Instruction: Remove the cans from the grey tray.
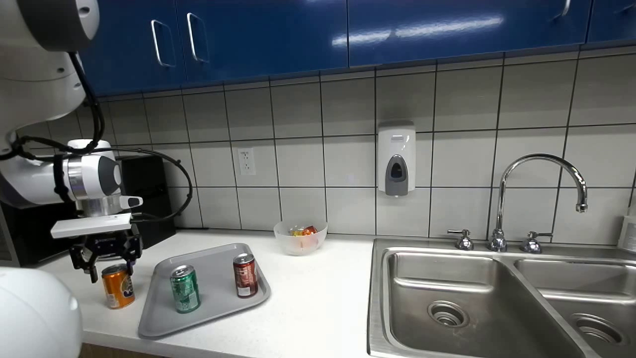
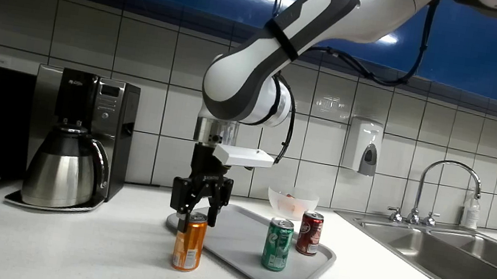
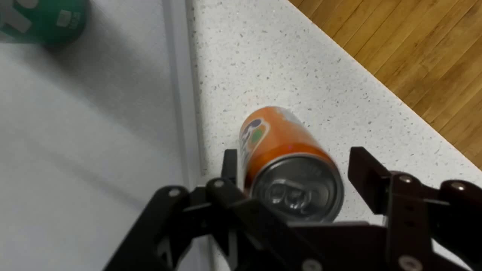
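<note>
Standing upright on worktop just beside grey tray: orange can, one of three off. Left to remove: green can and red can, both upright on tray, apart. Pincer spread around orange can's top, gap plain on one side in wrist view; touch on other side unclear. Probably must back straight up next; sideways drift could tip can or snag tray. Frosted bowl near tray, coffee machine farther back, steel sink well apart. Neither remaining can looks blocked.
</note>
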Available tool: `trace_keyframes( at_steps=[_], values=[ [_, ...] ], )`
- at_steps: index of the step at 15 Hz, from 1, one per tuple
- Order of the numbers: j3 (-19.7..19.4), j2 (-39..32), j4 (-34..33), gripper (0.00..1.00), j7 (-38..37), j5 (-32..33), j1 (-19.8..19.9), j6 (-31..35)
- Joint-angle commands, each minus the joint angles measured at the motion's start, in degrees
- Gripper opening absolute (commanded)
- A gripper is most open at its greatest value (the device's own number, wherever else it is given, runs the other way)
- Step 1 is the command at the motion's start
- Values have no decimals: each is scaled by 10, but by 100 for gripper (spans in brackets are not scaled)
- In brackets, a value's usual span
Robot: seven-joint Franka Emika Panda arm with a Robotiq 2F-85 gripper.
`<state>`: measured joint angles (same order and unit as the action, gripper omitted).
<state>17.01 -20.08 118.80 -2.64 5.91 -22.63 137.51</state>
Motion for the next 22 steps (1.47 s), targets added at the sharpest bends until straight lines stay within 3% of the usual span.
trace_keyframes(
  at_steps=[1,9,13,17,18,22],
  values=[
    [4,31,24,100,12,1,4,7],
    [13,38,34,100,18,-17,9,46],
    [19,74,35,100,66,-54,33,50],
    [24,140,76,100,129,-126,57,47],
    [18,122,50,100,137,-131,57,37],
    [9,148,61,100,168,-161,70,22]
  ],
)
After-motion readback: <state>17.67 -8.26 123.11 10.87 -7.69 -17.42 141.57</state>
